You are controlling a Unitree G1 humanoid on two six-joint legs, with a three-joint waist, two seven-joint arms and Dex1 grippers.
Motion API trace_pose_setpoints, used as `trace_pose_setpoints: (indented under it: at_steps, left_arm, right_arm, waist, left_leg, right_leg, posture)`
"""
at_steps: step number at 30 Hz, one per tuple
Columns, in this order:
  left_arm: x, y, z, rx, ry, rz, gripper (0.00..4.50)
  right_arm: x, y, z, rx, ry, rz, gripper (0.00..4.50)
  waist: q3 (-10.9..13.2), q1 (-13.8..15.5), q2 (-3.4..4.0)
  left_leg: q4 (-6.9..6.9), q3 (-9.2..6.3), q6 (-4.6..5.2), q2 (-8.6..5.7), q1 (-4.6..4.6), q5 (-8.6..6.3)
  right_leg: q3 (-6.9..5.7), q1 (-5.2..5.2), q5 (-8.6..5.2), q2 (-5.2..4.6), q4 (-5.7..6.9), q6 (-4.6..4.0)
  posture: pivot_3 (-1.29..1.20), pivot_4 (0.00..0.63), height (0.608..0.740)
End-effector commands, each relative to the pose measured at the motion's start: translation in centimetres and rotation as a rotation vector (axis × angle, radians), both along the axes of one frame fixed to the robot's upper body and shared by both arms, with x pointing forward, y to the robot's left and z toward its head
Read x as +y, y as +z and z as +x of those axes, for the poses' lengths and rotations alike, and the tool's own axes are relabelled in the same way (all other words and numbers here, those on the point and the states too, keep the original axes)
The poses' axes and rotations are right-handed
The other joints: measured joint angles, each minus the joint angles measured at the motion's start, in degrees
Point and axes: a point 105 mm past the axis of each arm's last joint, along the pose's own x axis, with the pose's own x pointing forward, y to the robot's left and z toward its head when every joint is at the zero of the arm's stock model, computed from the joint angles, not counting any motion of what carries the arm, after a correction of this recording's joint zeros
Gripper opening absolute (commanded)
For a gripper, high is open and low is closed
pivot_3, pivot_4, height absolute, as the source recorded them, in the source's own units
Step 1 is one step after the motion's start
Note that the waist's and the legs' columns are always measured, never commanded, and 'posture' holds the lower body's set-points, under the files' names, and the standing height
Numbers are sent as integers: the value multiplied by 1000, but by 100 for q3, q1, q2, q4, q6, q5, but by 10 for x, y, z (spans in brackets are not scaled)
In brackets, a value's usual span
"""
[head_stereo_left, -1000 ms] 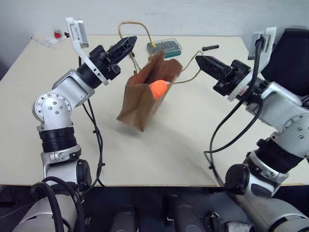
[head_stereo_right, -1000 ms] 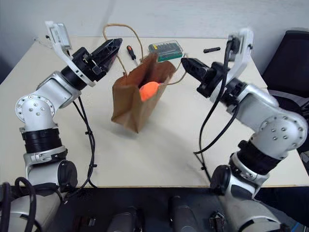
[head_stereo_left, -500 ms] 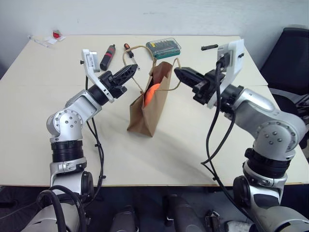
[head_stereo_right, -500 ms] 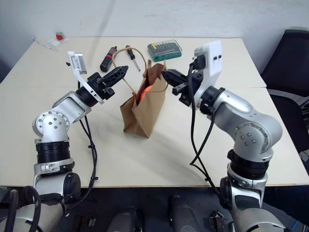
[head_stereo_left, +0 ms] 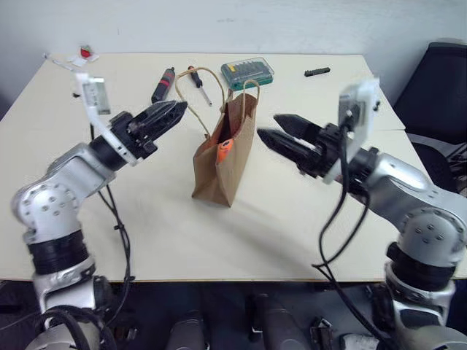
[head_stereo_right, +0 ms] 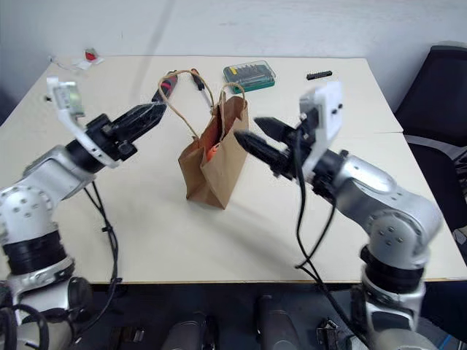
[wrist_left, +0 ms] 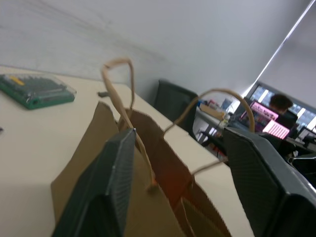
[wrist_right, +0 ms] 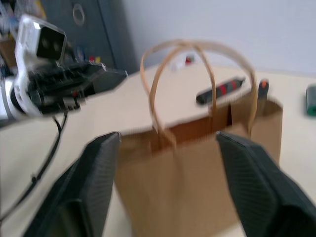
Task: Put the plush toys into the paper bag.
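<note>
The left hand (head_stereo_left: 175, 111) was seen raised above the bench (head_stereo_left: 277, 233), its two black fingers (wrist_left: 106, 187) spread wide with nothing between them. The right hand (head_stereo_left: 271, 130) was held at about the same height, its fingers (wrist_right: 91, 173) likewise spread wide and empty. The two hands were pointed toward each other, well apart.

Between them, the paper bag (head_stereo_left: 228, 157) was seen standing upright on the bench, its mouth open and its two thin looped handles (head_stereo_left: 193, 80) raised above the rim. The bag was near the right hand's fingertips, just clear of them, and a little further from the left hand's. No finger was seen touching paper or handle.

Inside the bag's mouth, at the near end, a patch of the orange plush toy (head_stereo_left: 224, 148) was visible below the rim. The smaller red toy could not be made out.

Beyond the left hand, a black-handled tool (head_stereo_left: 164, 82) and a red-handled screwdriver (head_stereo_left: 198, 82) were lying on the bench. Beyond the bag, a green bit case (head_stereo_left: 248, 71) with a clear lid was resting. Beyond the right hand, a small dark bar (head_stereo_left: 317, 71) was lying near the far edge.
</note>
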Motion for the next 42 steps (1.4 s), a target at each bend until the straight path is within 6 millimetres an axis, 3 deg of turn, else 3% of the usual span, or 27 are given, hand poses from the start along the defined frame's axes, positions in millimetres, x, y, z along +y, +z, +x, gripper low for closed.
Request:
trace_pose_setpoints:
  at_steps: [1, 2, 4, 7, 12, 16, 21, 28, 33, 39, 42]
  left_arm:
    - [-8, -2, -20, -54, -50, 87, 4170]
    - [-11, -15, -22, -49, -52, 157, 4479]
    - [-16, -37, -26, -50, -63, 271, 4479]
    - [-26, -57, -22, -75, -80, 318, 4500]
    - [-34, -69, -17, -133, -77, 369, 4500]
    - [-39, -69, -15, -160, -70, 362, 4500]
    - [-49, -71, -6, -170, -52, 358, 4500]
    - [-55, -74, 29, -155, 102, 362, 4500]
    - [-63, -74, 37, -170, 103, 343, 3268]
    - [-66, -78, 41, -171, 51, 352, 1252]
    - [-69, -82, 42, -182, -32, 379, 284]
  right_arm:
    - [0, 4, -15, -35, 56, -11, 3746]
    - [0, -2, -12, -20, 44, -28, 3746]
    - [0, -13, -4, -6, 13, -67, 3746]
    - [20, -41, 13, -37, 16, -206, 3136]
    - [52, -66, 36, -83, 46, -274, 1316]
    - [69, -73, 48, -115, 69, -290, 21]
    - [79, -79, 57, -134, 89, -298, 21]
    - [81, -82, 58, -133, 93, -290, 21]
    - [77, -81, 56, -138, 82, -281, 0]
    - [70, -75, 49, -153, 74, -251, 0]
    - [54, -67, 36, -166, 65, -238, 0]
  waist:
    - [0, 2, 0]
    - [0, -6, 0]
    - [0, -9, 0]
    - [0, -4, -1]
    - [0, -10, -1]
    - [0, -6, -1]
    - [0, 16, -1]
    - [0, 59, -1]
    - [0, 61, -1]
    - [0, 102, -1]
    - [0, 138, -1]
  left_leg:
    - [2, 0, 0, 0, 2, 0]
    - [5, -1, 0, -1, 4, 0]
    - [-1, 2, -1, -1, 15, 0]
    - [-1, 4, -2, -3, 20, 1]
    - [-2, 7, -1, -1, 11, 0]
    - [-2, 7, 2, 2, 9, -1]
    - [2, 7, 5, 1, 9, -3]
    - [9, 4, 8, 0, 9, -4]
    - [9, 6, 8, 2, 9, -4]
    - [11, 6, 7, 1, 9, -3]
    - [11, 5, 7, 1, 9, -3]
  right_leg:
    - [0, 2, 0, 0, 1, 0]
    - [1, 4, 0, 1, 4, 0]
    - [6, 12, -1, 4, 4, -2]
    - [8, 15, -2, 5, 2, -4]
    - [10, 5, -2, 7, -1, -4]
    - [8, 3, -2, 6, -2, -4]
    - [6, 4, -2, 3, 2, -4]
    - [1, 6, -1, 2, 6, -2]
    - [0, 5, -1, 3, 8, -2]
    - [-1, 5, -1, 2, 10, -2]
    - [-3, 6, -1, 2, 9, -2]
  posture:
    - [0, 150, 740]
    - [0, 150, 740]
    - [0, 150, 740]
    - [0, 150, 740]
    - [0, 150, 740]
    - [0, 150, 740]
    - [0, 150, 740]
    - [0, 150, 740]
    - [0, 150, 740]
    - [0, 150, 740]
    - [0, 150, 740]
